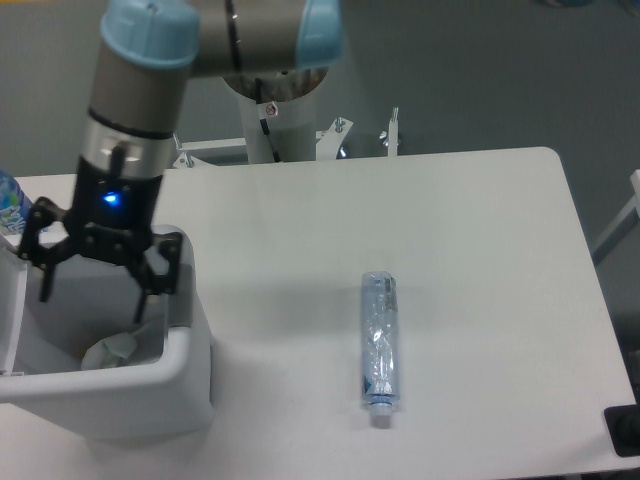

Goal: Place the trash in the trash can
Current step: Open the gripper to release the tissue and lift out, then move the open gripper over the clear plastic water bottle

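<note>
Cut off and hidden parts

The trash can [185, 385] runs off the left edge; its wall hides most of the wrapper [112, 349]. The blue-labelled bottle [10, 203] is cropped at left.

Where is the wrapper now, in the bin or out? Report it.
In. The wrapper lies crumpled at the bottom of the bin, below the open, empty tool.
</note>
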Tool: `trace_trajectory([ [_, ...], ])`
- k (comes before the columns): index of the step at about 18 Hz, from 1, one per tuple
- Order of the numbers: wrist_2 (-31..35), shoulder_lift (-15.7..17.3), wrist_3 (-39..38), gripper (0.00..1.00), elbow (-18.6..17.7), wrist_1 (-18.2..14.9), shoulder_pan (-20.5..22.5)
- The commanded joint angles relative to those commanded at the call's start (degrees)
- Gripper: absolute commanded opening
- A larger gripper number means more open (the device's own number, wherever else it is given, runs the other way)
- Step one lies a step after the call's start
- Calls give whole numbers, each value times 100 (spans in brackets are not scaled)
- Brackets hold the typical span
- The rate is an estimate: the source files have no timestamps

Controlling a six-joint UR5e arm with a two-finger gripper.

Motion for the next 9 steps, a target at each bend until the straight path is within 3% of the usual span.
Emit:
trace_trajectory([
  [4,-44,17,-315,100,53,44,641],
  [9,-26,-44,-221,100,53,44,1152],
])
